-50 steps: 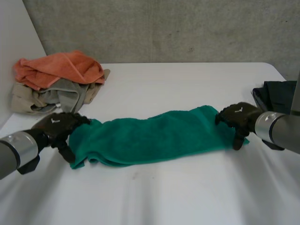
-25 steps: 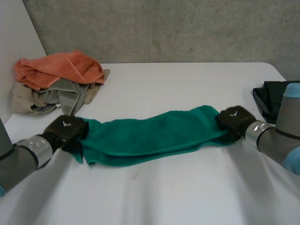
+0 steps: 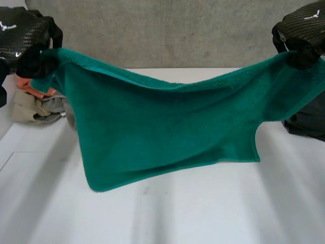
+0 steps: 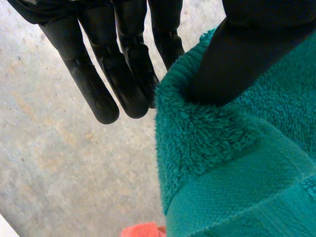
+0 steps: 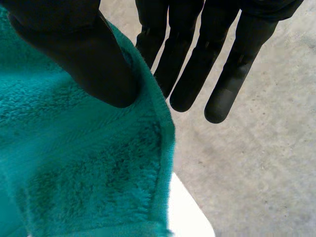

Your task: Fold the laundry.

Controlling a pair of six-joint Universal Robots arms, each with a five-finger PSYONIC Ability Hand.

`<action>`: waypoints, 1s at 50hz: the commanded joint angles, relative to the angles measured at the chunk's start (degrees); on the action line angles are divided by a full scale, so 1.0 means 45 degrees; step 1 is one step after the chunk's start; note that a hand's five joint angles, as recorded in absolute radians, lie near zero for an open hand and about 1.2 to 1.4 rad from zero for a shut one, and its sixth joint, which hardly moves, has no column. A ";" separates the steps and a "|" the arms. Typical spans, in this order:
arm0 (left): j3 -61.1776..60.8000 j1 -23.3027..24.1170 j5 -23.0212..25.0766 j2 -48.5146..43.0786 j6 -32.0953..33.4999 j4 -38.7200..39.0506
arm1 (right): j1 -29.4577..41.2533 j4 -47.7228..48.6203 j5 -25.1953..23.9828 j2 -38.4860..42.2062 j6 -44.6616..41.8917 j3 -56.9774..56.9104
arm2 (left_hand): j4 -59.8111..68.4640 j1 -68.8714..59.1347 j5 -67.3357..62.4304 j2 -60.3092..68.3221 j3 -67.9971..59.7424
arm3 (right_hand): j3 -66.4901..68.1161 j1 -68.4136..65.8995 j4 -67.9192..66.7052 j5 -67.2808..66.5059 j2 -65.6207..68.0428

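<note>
- L hand point(image 3: 23, 35) & R hand point(image 3: 299, 35) are each pinching a top corner of green towel point(image 3: 162, 127).
- Towel is hanging spread above table point(image 3: 203, 213).
- Step: opening out. Next, prob. laying it flat w/o wrinkles.

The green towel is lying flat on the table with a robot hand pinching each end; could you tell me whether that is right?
Not quite: the towel is not lying flat on the table. It is held up in the air, hanging spread, as the head view shows. The left robot hand and the right robot hand do each pinch an end.
</note>
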State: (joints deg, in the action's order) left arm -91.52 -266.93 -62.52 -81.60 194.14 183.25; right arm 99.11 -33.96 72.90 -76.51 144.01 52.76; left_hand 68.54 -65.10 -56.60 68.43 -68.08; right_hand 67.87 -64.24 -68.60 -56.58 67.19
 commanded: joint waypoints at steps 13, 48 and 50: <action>1.0248 0.1953 -0.2901 -0.9753 0.4087 0.0386 | 0.1216 0.3746 0.2704 0.6123 0.0571 -0.6854 | 0.2546 -0.3311 -0.2977 0.2570 -0.2649 | 0.2696 -0.3501 -0.2534 -0.2983 0.2847; 0.1030 0.1837 -0.2727 -0.9133 0.2653 0.4478 | 0.1120 0.6359 0.2764 0.5734 -0.0162 0.2079 | 0.2546 -0.3311 -0.2977 0.2570 -0.2649 | 0.2696 -0.3501 -0.2534 -0.2983 0.2847; 0.0245 0.1817 -0.2746 -0.8588 0.3339 0.3891 | 0.1100 0.5987 0.2822 0.5694 -0.0556 0.2590 | 0.2546 -0.3311 -0.2977 0.2570 -0.2649 | 0.2696 -0.3501 -0.2534 -0.2983 0.2847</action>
State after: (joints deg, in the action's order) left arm -77.60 -258.85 -75.37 -123.71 199.91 205.83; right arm 104.28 -2.85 85.04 -50.55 148.69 53.85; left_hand 68.79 -65.10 -56.90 68.64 -68.35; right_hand 68.08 -64.24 -68.61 -57.57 67.19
